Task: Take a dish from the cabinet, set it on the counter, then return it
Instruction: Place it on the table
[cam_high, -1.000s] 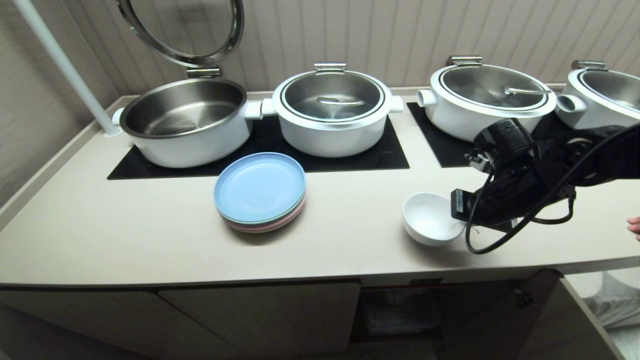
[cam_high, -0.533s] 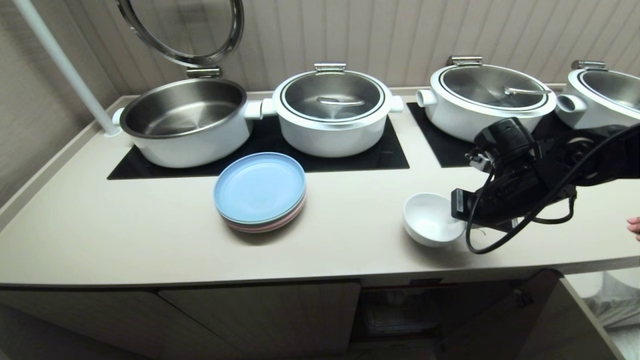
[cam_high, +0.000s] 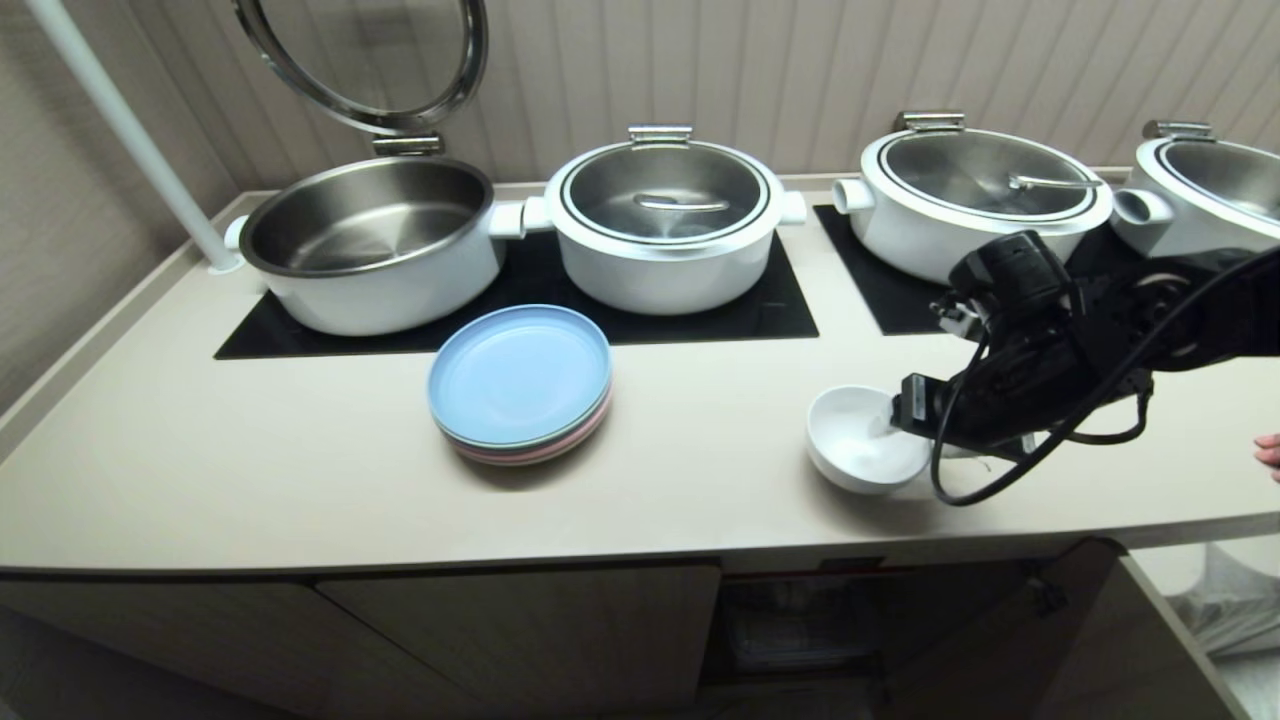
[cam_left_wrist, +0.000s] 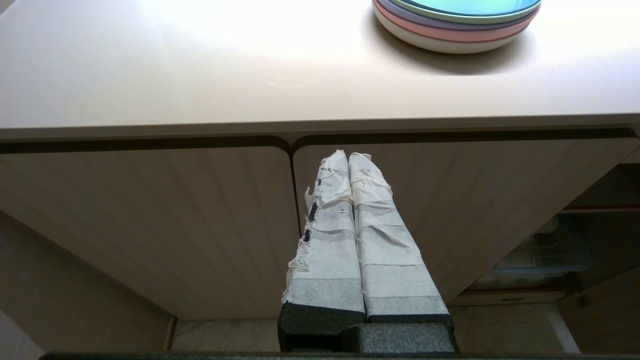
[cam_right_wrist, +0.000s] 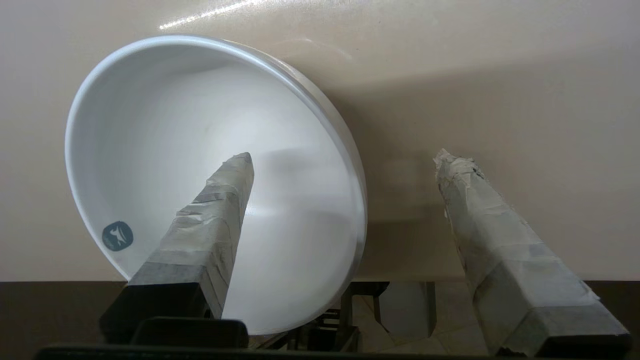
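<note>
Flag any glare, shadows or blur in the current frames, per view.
Head view: soft shadow under the plate stack, pots bowed toward the edges. Left wrist view: counter blown out by glare. Right wrist view: a glare streak on the counter above the bowl, whose near rim is slightly soft; shadow beside it.

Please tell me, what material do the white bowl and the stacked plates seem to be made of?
The white bowl looks like glazed ceramic: smooth, glossy, with soft highlights and a small printed mark inside. The stacked plates look like matte plastic or similar, judging by their dull pastel colours; this is uncertain.
</note>
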